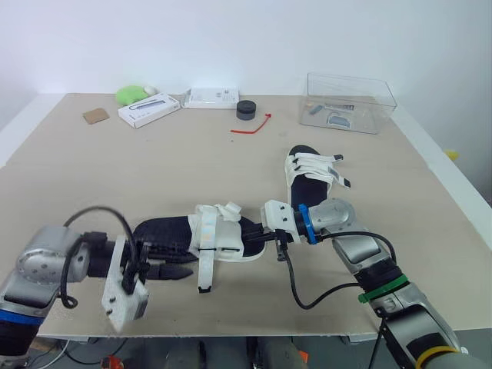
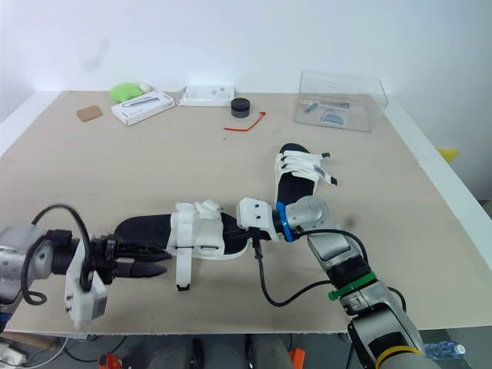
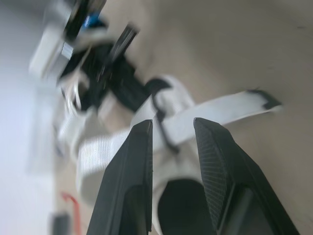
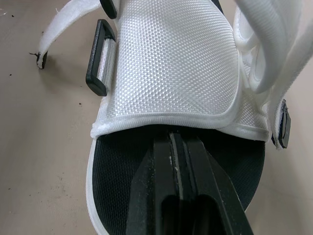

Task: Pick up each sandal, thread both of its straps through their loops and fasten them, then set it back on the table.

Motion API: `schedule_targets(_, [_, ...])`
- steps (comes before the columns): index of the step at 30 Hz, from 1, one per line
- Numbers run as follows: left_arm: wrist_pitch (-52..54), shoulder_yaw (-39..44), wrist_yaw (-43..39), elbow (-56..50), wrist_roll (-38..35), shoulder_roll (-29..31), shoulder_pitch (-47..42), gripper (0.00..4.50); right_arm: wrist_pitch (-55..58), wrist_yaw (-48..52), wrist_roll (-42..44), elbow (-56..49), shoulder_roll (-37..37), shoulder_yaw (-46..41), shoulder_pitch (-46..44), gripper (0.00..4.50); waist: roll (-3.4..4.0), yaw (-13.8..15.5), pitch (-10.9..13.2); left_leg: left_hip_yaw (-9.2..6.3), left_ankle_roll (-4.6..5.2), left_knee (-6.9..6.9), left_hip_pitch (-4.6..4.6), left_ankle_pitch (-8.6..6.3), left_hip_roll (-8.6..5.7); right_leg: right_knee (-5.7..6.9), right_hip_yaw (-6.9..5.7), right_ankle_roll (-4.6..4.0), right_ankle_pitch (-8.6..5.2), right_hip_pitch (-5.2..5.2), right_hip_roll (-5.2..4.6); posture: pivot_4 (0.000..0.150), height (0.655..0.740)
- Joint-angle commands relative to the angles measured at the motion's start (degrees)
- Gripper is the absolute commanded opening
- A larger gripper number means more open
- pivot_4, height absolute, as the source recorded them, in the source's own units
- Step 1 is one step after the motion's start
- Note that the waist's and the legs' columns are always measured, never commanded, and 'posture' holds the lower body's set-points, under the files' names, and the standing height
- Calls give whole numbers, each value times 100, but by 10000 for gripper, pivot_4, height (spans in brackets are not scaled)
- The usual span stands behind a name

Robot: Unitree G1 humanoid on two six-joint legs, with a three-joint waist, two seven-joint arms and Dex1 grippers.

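Black right claw (image 4: pixel 177 138), pinched closed, rests on the sandal (image 4: pixel 166 58).

Bright, even light from above falls across the table (image 1: pixel 231 165), leaving only soft, short shadows. A thin one trails beside the black cable (image 1: pixel 292 283) near the table's front edge, and a narrow one hugs the near sandal (image 4: pixel 171 63) at mid-table. The white wall (image 1: pixel 246 38) behind the table glows brightest past its far left corner. The sandal's mesh shines white, its black buckle (image 4: pixel 100 54) catching a pale sheen.
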Motion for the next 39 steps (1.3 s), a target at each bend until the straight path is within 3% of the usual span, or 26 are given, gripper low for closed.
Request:
schedule_targets(1, [-955,-184,391,362,611,-44,-28,13552,-24,41,-18,-35,-11,45,-25,0,0,2,0,7,0,0,0,0,1,0,-1,1,0,0,0,1500,7400])
schedule_targets(13, [-1036,-799,1495,1008,2011,-139,-1018,13552,61,-22,-12,-116,-16,21,7,0,-1,6,0,41,2,1,5,-1,11,-1,-1,7,3,0,5,1500,7400])
schedule_targets(18, [-640,-1162,1712,937,2116,-305,-1519,13552,93,-45,-10,-132,-43,0,7,0,-1,5,-1,46,2,2,7,-1,10,-1,0,12,7,1,16,1500,7400])
schedule_targets(27, [-377,-1649,1861,866,2205,-188,-1615,13552,122,-52,-8,-133,-70,-24,-17,0,-1,5,-1,44,2,3,11,-1,8,-1,8,18,12,1,15,1500,7400])
schedule_targets(30, [-318,-1711,1902,825,2193,-116,-1576,6441,129,-53,-11,-130,-78,-28,-22,0,0,5,-2,43,3,3,12,-1,8,0,9,18,12,1,15,1500,7400])
schedule_targets(31, [-323,-1723,1927,812,2194,-90,-1558,926,129,-53,-13,-132,-79,-27,-20,0,0,5,-2,43,3,3,13,-1,8,-1,9,18,12,1,15,1500,7400])
schedule_targets(39, [-592,-1546,2354,846,2163,159,-1304,926,131,-71,-22,-115,-26,1,-32,0,0,-3,-2,45,2,3,18,-1,19,0,14,15,13,1,14,1500,7400])
